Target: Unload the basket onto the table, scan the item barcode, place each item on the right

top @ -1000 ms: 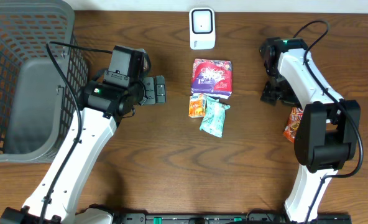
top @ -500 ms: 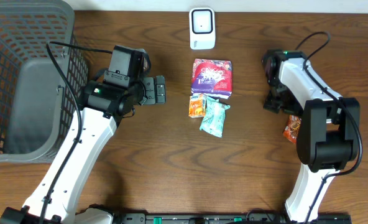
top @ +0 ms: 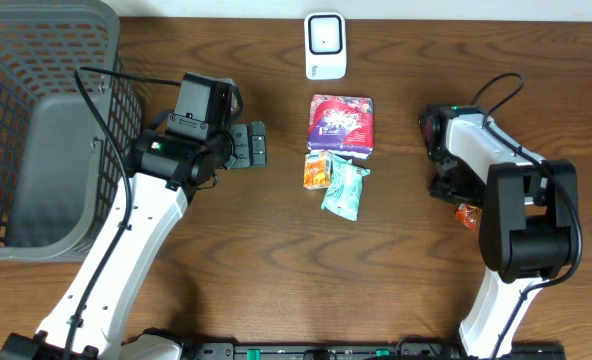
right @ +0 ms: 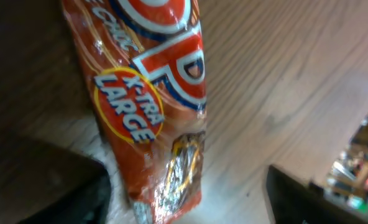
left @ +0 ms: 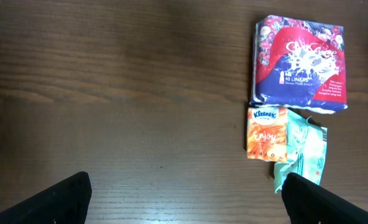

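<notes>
Two arms show in the overhead view. The left pincer [top: 256,146] hovers over the bare surface [top: 276,250], fingers wide apart, nothing held. The purple pack [top: 341,123], tissue pack [top: 317,170] and green packet [top: 344,190] lie a little ahead of its tips. The right pincer [top: 448,186] is low over the orange snack packet [top: 466,215], which mostly hides under it. The scanner [top: 325,45] is well apart from this pincer, off to its side. The basket [top: 16,60] is behind the left arm.

Left wrist view: the left pincer [left: 196,202] is spread empty, with the purple pack [left: 299,59], tissue pack [left: 266,132] and green packet [left: 305,149] ahead, toward one finger.

Right wrist view: the right pincer [right: 181,193] straddles the snack packet [right: 147,106]. One finger is just beside it and the other clearly off it, so it is open, not clamped.

Progress looks early. The item lies flat on the surface, no barcode shows, and nothing faces the scanner. Gripping, lifting, carrying it over and presenting the code all look left to do.
</notes>
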Robot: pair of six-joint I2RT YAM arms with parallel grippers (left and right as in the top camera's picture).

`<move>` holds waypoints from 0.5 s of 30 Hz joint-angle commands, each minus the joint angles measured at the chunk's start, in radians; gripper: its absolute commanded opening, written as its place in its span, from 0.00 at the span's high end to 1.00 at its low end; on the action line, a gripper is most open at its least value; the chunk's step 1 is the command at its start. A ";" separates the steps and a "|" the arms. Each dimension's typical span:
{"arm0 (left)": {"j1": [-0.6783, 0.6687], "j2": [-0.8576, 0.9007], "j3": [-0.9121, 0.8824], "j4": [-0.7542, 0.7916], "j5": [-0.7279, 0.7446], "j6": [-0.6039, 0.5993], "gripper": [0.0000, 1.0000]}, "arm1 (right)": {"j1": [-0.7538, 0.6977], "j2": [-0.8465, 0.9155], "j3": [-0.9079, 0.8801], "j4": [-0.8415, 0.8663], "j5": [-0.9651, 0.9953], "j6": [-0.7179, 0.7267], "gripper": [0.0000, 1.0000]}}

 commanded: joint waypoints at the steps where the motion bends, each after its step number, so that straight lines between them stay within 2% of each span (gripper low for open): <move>1: 0.003 0.005 0.013 -0.005 -0.012 0.009 0.02 | -0.003 0.034 -0.067 0.049 -0.074 0.016 0.36; 6: 0.003 0.005 0.013 -0.005 -0.012 0.009 0.02 | -0.005 0.034 -0.056 0.053 -0.126 -0.066 0.87; 8: 0.003 0.005 0.013 -0.005 -0.012 0.009 0.02 | -0.013 0.034 -0.028 0.034 -0.175 -0.122 0.99; 12: 0.003 0.005 0.013 -0.005 -0.012 0.009 0.02 | -0.039 0.034 0.061 -0.037 -0.319 -0.202 0.99; 15: 0.003 0.005 0.013 -0.005 -0.012 0.009 0.02 | -0.063 0.034 0.142 -0.059 -0.554 -0.354 0.99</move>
